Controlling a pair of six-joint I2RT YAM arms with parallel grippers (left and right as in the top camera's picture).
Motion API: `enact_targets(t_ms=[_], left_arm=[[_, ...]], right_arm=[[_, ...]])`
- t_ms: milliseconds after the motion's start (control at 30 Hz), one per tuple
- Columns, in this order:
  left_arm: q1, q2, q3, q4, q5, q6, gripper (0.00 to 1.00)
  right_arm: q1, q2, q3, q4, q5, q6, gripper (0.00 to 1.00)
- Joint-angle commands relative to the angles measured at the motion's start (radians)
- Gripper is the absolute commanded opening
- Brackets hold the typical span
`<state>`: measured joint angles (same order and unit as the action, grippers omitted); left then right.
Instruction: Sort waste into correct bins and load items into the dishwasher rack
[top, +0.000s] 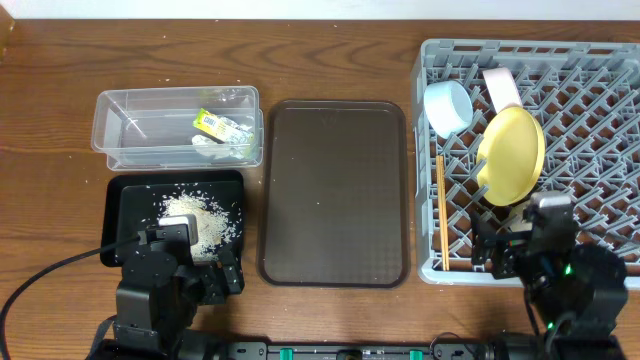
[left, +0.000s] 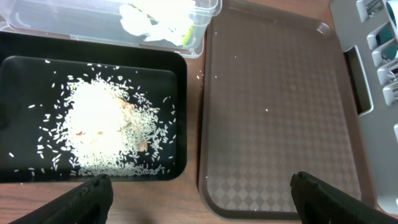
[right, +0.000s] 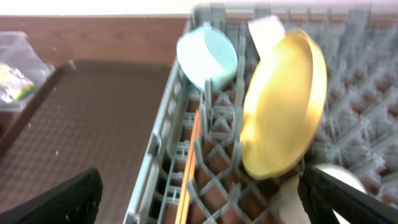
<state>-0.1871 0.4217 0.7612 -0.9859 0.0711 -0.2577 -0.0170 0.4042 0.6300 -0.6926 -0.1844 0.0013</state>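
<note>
Both arms sit at the near edge of the tabletop (top: 330, 50). The left pincer (left: 205, 198) is spread wide and holds nothing. Both fingers are over the near right part of the black tray (top: 125, 205). The right pincer (right: 205, 199) is also spread wide and bare, hanging over the rack in front of the yellow plate.

The rice (top: 195, 218) lies heaped in the black tray, with loose grains scattered out toward its rim. The clear tub (top: 110, 130) sits just behind that tray, their long edges almost touching, and the wrapper (top: 218, 125) lies in its right end among some white scraps.

We see only a narrow strip of wood between the black tray and the brown tray. The brown tray's right edge runs close beside the rack's left wall. Its flat floor carries just a few stray grains, which makes it the widest open patch between the two arms.

In the rack, the blue bowl (top: 447, 106) leans on its side at the far left. The white bowl (top: 500, 85) stands on edge just right of it. The yellow plate (top: 513, 155) stands tilted among the pegs in front of them. The chopsticks (top: 441, 210) lie along the left wall and point toward the near rim. The rack's far right corner is all bare pegs.
</note>
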Motion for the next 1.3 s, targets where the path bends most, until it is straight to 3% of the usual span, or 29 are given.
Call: enact_targets(t_ms=[0,267,533,733,867,1267], left_arm=[[-0.003,-0.003,-0.005,0.0,-0.014,0.001,0.94],[-0.003,-0.003,-0.005,0.0,-0.014,0.001,0.94],[-0.003,-0.003,-0.005,0.0,-0.014,0.001,0.94],[-0.003,-0.003,-0.005,0.0,-0.014,0.001,0.94],[-0.003,-0.003,-0.005,0.0,-0.014,0.001,0.94],[-0.003,-0.003,-0.005,0.0,-0.014,0.001,0.94]], right_arm=[[0.037,-0.105,-0.108,0.078,0.004,-0.044,0.99],[0.059,-0.345,-0.405,0.465,0.0,-0.043,0.99],[0.059,-0.39,-0.616,0.813,0.05,-0.044,0.99],[0.058,-0.393,-0.624,0.787,0.166,-0.044,0.99],[0.061,-0.399,-0.624,0.606,0.167,-0.031,0.99],[0.063,-0.399,-0.624,0.619,0.169,-0.025,0.99]])
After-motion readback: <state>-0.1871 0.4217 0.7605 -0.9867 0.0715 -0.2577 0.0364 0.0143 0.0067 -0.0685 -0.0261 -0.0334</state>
